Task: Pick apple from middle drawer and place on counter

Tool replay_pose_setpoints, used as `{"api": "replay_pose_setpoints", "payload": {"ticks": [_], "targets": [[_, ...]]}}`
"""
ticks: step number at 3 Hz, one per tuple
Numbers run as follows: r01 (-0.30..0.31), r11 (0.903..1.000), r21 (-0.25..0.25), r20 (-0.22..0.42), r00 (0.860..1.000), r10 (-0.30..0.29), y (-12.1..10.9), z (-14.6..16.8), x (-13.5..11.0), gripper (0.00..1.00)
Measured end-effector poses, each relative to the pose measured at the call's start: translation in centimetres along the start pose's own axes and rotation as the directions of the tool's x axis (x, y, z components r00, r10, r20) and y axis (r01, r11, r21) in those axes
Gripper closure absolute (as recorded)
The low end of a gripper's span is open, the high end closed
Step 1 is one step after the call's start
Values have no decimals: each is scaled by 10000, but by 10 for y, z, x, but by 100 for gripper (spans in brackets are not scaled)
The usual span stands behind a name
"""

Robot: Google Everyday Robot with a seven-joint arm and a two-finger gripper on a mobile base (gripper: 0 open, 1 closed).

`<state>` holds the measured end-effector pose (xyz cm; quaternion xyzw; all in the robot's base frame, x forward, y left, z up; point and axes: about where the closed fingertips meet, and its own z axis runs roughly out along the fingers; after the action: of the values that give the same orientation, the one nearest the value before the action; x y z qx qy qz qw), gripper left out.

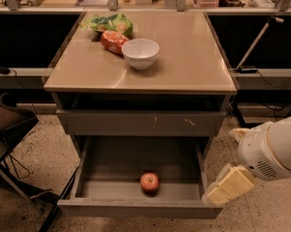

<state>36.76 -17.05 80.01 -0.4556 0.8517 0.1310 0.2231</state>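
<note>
The apple [150,182], small and red, lies on the grey floor of the open middle drawer [106,166], near its front wall and a little right of centre. The counter [183,57] is the tan top of the grey cabinet above it. My gripper [229,186] comes in from the right edge on a white arm [273,151]. It hangs just outside the drawer's front right corner, about level with the apple and to its right, apart from it.
On the counter stand a white bowl [140,52], an orange-red snack bag [112,40] and a green bag [109,23]. The drawer above has a scratched grey front [140,123]. A chair [7,124] stands at the left, and a stand's leg [254,45] at the right.
</note>
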Motion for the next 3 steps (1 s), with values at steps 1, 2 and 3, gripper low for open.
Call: {"api": "replay_pose_setpoints", "payload": {"ticks": [1,2,3], "targets": [[4,10000,11,8,10000,-4,0,-1,0,0],[-143,9995,286,186,9997,137,-3,17,-2,0],[-692,9976,62,-45,9976,692,21,91,7,0]]}}
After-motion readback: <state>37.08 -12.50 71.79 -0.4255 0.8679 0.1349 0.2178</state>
